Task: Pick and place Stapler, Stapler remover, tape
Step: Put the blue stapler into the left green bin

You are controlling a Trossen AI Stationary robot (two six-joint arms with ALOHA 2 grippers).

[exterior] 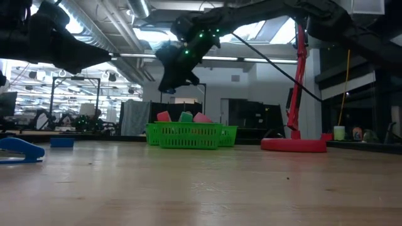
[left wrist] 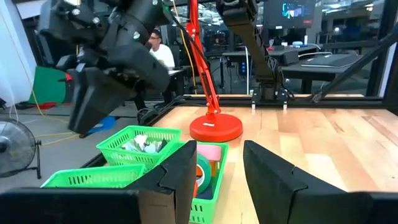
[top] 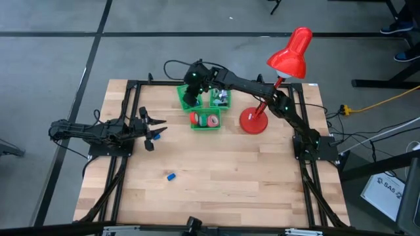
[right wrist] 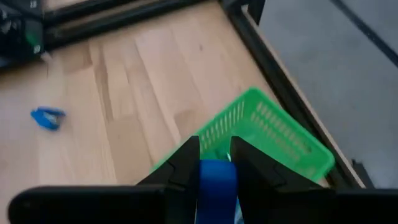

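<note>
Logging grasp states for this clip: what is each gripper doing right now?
Left gripper: open, empty, at the table's left edge.
Right gripper: shut on a blue stapler above a green basket.

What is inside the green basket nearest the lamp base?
The green basket holds tape rolls in red, green and pink, their tops showing above its rim in the low view. Anything beneath them is covered.
</note>
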